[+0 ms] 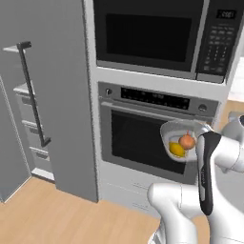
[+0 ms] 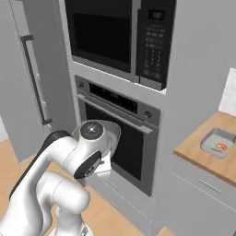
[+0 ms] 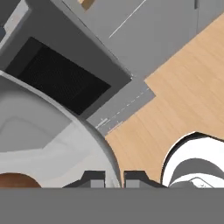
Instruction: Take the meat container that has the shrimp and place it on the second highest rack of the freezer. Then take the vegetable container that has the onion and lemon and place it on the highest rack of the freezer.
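Two pieces of produce, the onion [image 1: 187, 141] and the lemon [image 1: 177, 149], sit touching inside the vegetable container [image 1: 172, 132], a pale round bowl held up in front of the oven [image 1: 143, 138] door, below the microwave [image 1: 157, 35]. The tool [image 3: 114, 178] is clenched on the bowl's rim, one fingertip on each side of the wall. The freezer [image 1: 52, 95] stands to the left with its black bar handle [image 1: 32, 93]; open wooden floor [image 1: 57, 219] lies before it. The shrimp [image 2: 221, 147] rests in its grey meat container [image 2: 217, 142] on the tabletop [image 2: 203, 156] at right. No writing is readable.
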